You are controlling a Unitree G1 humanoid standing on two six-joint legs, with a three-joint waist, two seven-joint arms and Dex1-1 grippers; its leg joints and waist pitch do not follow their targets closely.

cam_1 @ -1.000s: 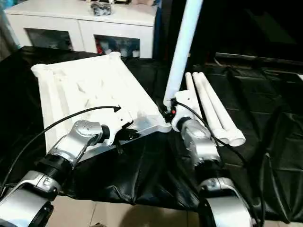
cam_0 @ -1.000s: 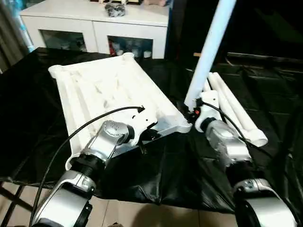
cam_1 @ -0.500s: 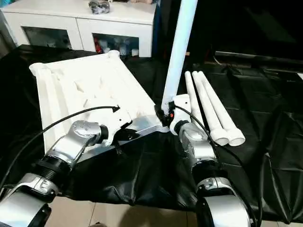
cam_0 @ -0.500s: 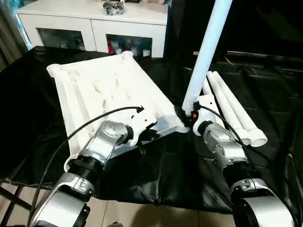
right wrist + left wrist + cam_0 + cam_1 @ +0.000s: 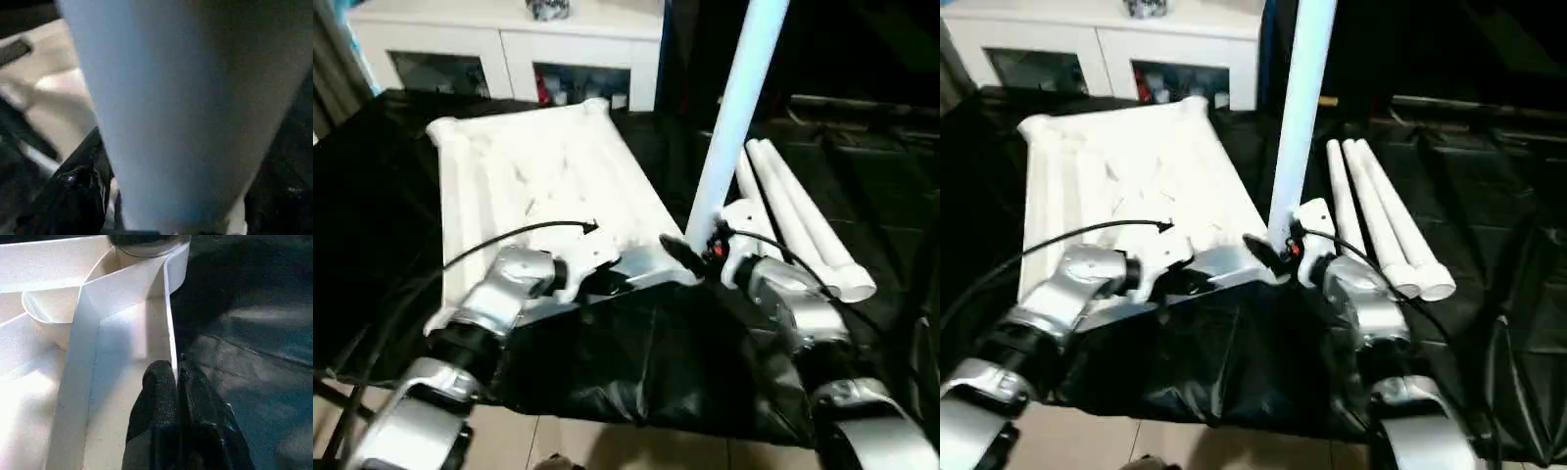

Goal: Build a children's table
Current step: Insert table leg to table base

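While black cloth covers bench, left pincer pinches tabletop rim; right pincer's spread unclear

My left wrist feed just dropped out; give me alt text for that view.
The left claw is shut on the thin side wall of the white table top, one black finger inside the rim and the other outside. A round corner socket sits further along the top, and black cloth lies beside it.
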